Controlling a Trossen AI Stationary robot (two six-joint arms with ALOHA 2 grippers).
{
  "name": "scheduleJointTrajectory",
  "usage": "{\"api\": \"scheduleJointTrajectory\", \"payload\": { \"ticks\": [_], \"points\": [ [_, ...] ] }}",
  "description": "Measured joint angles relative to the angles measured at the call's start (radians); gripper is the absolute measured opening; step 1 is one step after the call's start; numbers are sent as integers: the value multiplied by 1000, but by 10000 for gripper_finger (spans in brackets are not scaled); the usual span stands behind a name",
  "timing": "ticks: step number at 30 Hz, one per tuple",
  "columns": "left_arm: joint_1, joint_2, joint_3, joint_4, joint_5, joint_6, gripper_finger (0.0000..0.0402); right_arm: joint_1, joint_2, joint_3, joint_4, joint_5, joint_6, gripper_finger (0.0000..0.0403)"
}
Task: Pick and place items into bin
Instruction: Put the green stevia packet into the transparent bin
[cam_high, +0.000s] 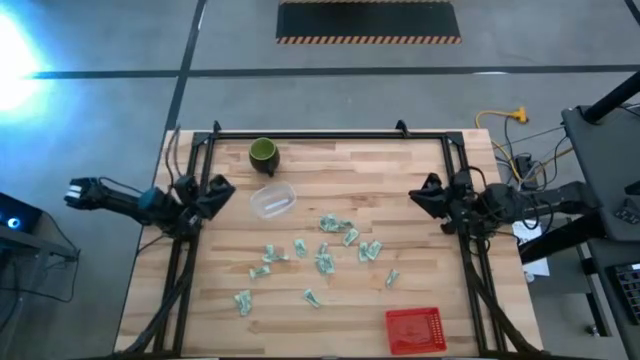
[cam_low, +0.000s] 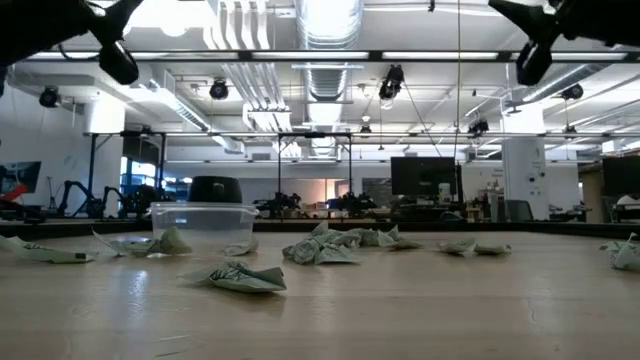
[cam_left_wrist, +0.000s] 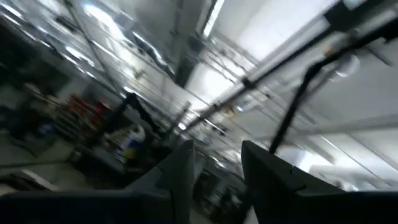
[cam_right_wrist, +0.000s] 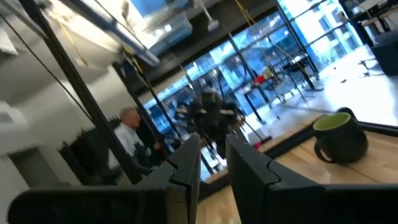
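The packets (cam_high: 322, 252) lie loose across the middle of my desk (cam_high: 420, 170), a denser clump at the centre and strays nearer the front edge, none of them in a bin yet. They sit well apart from both end effectors, roughly between the two and a little forward of them. The left end effector (cam_high: 218, 190) hangs over the desk's left edge, raised well off the wood; its wrist view looks up at the ceiling, and its fingers (cam_left_wrist: 180, 168) stand with a narrow gap, so I read it as slightly open and holding nothing. The right end effector (cam_high: 422, 192) hovers over the right edge, also high, its fingers (cam_right_wrist: 186, 160) close together with a slim gap, empty. I judge both arms on the move, coming in over the desk to start work. A clear plastic tub (cam_high: 272, 200) sits just beside the left end effector, a dark green cup (cam_high: 263, 153) beyond it. A red basket (cam_high: 416, 329) waits at the front right corner, nearer the right arm; which container is the bin, I cannot tell
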Motion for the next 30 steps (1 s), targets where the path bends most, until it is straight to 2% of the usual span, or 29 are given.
{"api": "scheduleJointTrajectory", "payload": {
  "ticks": [4,6,9,12,14,16,21,24,27,30],
  "points": [
    [-10,113,64,-66,165,-90,116,0,167,89,-3,0,-32,68],
    [-28,170,108,-164,240,-131,116,0,249,141,-7,0,-46,68],
    [-65,233,172,-394,323,-185,116,0,358,222,-10,-4,-87,68],
    [-120,300,248,-711,360,-237,116,0,441,300,-50,-51,-120,68],
    [-163,352,305,-898,357,-292,116,1,484,344,-118,-96,-145,68],
    [-214,403,370,-979,321,-343,116,0,508,388,-220,-139,-180,68],
    [-306,552,509,-1080,116,-389,116,0,510,453,-456,-247,-204,68],
    [-322,660,612,-1216,12,-392,116,3,483,459,-514,-330,-204,68],
    [-327,788,707,-1408,-5,-385,116,10,446,445,-511,-351,-208,68],
    [-333,901,781,-1550,36,-378,116,11,415,431,-517,-350,-213,68]
  ]
}}
